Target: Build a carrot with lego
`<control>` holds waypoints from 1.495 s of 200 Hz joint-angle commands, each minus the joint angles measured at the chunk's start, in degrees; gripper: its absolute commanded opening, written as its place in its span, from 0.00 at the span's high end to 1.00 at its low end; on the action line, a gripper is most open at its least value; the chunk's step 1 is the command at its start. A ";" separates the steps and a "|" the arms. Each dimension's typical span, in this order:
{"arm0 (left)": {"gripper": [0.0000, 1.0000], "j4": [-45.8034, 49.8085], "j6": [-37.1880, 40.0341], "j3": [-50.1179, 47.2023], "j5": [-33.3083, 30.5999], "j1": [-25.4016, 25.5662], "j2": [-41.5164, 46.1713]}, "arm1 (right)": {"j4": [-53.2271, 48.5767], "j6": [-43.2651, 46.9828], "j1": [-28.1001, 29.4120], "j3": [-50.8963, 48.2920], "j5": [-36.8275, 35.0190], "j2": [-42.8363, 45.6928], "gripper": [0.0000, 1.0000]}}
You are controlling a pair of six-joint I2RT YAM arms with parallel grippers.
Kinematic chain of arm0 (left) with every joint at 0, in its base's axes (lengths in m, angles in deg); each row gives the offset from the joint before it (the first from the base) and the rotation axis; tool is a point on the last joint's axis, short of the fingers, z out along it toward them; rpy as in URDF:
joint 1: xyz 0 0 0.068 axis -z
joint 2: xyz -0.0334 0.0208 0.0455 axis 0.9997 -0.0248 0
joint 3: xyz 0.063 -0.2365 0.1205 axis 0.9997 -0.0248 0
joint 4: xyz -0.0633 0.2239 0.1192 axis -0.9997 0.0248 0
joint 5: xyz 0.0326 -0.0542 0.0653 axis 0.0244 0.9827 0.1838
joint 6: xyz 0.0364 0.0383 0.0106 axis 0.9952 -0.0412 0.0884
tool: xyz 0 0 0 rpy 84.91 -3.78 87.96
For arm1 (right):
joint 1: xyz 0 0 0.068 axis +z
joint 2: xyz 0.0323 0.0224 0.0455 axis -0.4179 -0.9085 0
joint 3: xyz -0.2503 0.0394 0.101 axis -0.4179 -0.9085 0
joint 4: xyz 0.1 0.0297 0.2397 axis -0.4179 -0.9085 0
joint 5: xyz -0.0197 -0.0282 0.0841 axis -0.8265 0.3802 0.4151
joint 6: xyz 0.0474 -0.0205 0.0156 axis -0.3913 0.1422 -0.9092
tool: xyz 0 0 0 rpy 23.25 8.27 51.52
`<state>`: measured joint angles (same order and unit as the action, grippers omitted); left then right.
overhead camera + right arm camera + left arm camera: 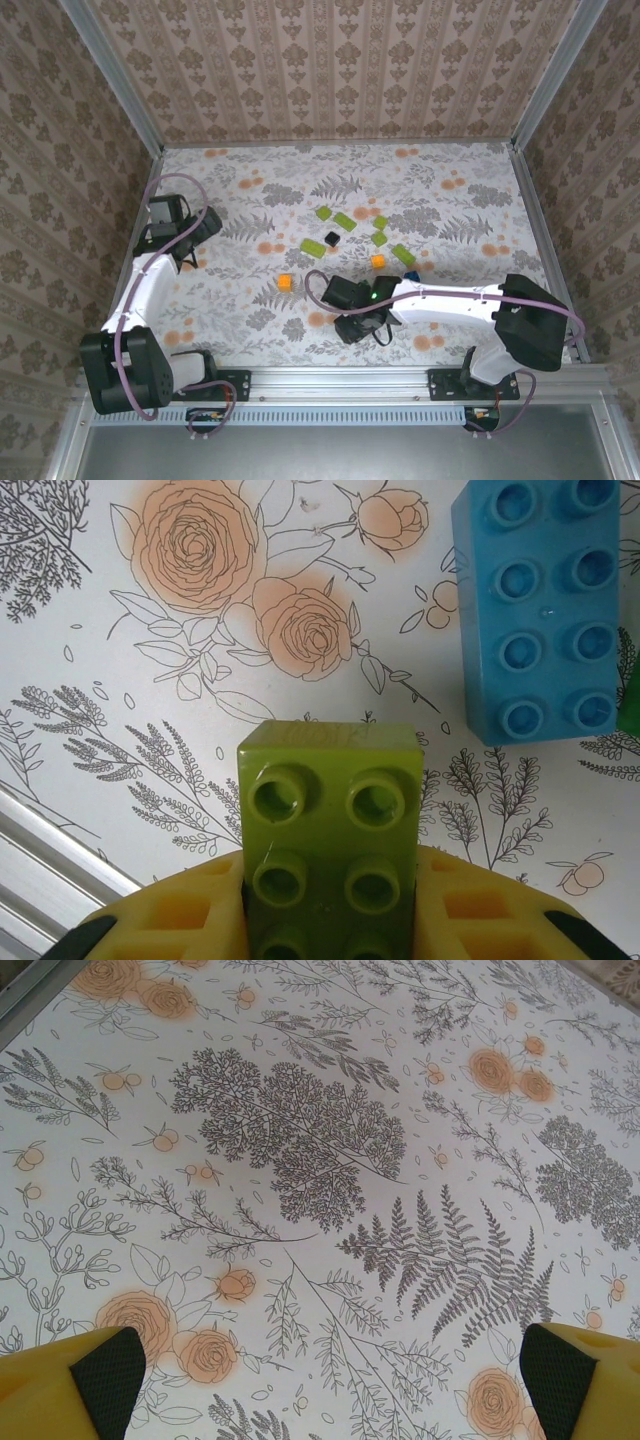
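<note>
- The right tool [330, 925] is clenched on a lime-green brick [330, 820]. The studs face the wrist camera, and the brick's long axis runs straight out from between the fingers.
- A blue brick [540, 610] lies on the surface [150, 810] near the held brick, ahead and to one side, not touching it.
- An orange brick [378, 262] and the green bricks [345, 221] lie mid-surface beyond this tool, so the right arm is nearer.
- The left tool [335, 1375] hangs released, well apart from them.
- No carrot is built yet.

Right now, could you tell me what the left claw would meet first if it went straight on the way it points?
Most likely the bare floral table cover, which lies straight ahead of the open left claw.
</note>
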<state>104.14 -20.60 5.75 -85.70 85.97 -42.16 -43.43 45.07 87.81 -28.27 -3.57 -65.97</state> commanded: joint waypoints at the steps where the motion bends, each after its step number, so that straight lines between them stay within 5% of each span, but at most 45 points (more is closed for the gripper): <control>1: 0.00 0.86 0.46 2.04 -0.55 0.24 0.28 | -3.98 -2.05 1.32 -6.86 3.21 -11.24 0.68; 75: 0.00 0.91 0.55 2.13 -0.54 0.50 0.41 | -1.83 -1.66 2.59 -4.15 3.49 -14.22 0.69; 164: 0.00 1.94 1.00 2.50 -0.88 0.35 1.16 | -9.97 10.14 -0.72 18.24 -2.17 -19.62 0.72; 299: 0.00 1.71 0.98 2.58 -0.29 0.40 0.94 | -11.12 14.59 -4.40 24.39 -0.76 -23.68 0.65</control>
<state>104.21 -20.40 6.73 -86.09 86.03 -42.08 -50.60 57.95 84.10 -2.59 -3.42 -86.32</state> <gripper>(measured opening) 0.994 0.331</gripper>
